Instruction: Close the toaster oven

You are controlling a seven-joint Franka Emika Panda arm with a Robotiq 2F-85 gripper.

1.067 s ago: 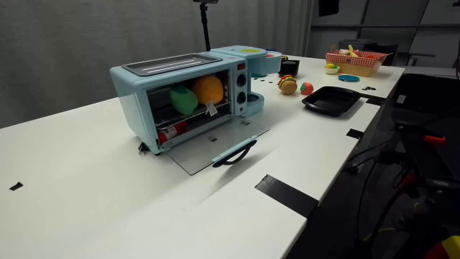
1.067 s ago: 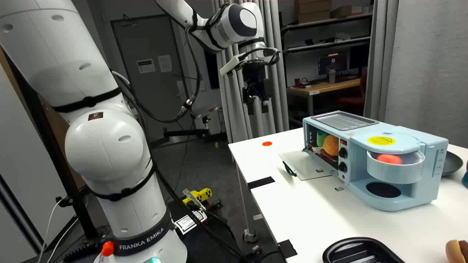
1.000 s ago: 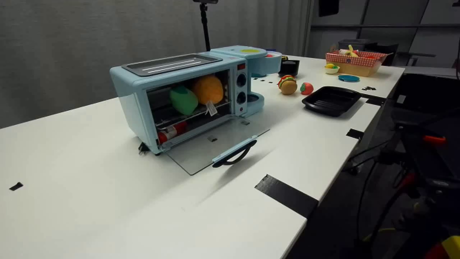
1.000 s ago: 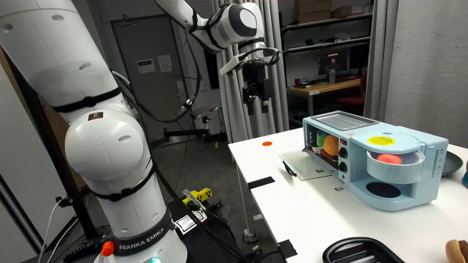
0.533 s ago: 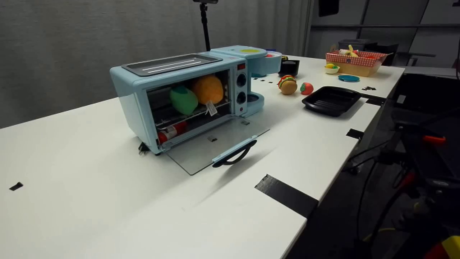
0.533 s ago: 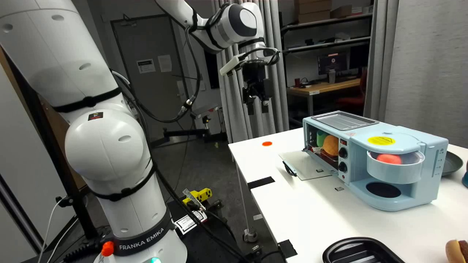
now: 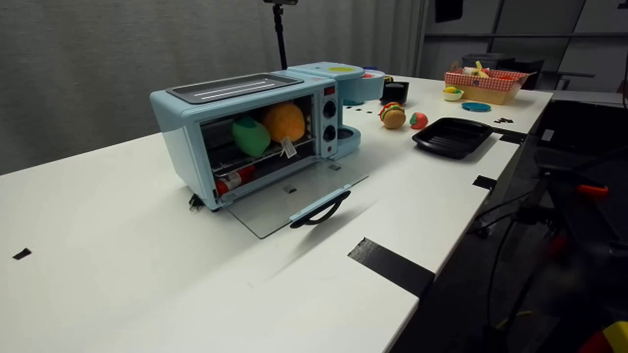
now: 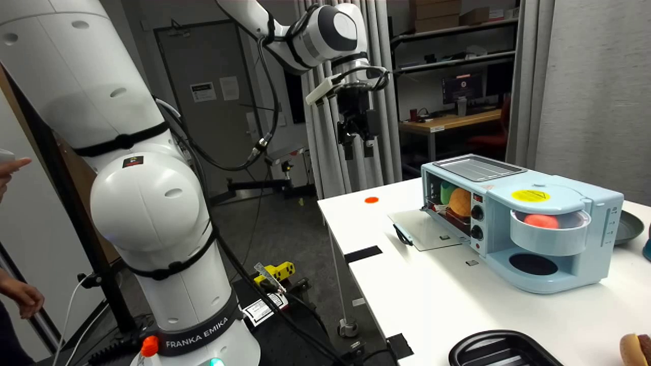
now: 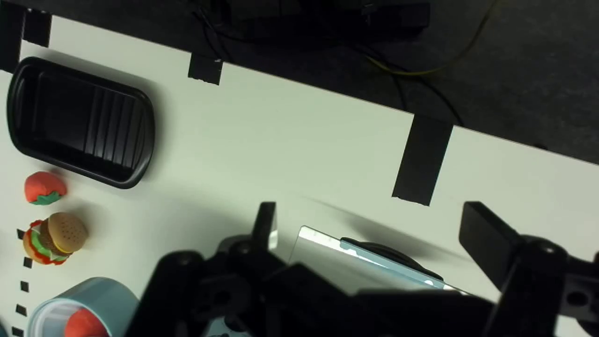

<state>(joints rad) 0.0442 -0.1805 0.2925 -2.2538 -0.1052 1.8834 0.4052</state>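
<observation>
The light blue toaster oven [image 7: 171, 127] stands on the white table and shows in both exterior views [image 8: 602, 239]. Its glass door [image 7: 274, 211] is dropped open, lying out nearly flat just above the table. The dark handle [image 7: 308, 218] is on the door's outer edge. A green item [image 7: 251, 136] and an orange item [image 7: 284, 122] sit on the rack inside, with a red item [image 7: 236, 180] below. My gripper [image 8: 359, 151] is open, empty and high above the table. In the wrist view the handle [image 9: 395, 252] shows below, between the open fingers [image 9: 486, 238].
A black tray [image 7: 454, 137], a toy burger [image 7: 393, 117] and a strawberry [image 7: 419, 120] lie beyond the oven. A basket [image 7: 490, 88] stands at the far end. Black tape [image 7: 392, 267] marks the table's edge. A person's hand [image 8: 23, 299] shows beside the arm.
A person's hands have come in at the left edge of an exterior view. The arm, the gripper and the oven door have not moved.
</observation>
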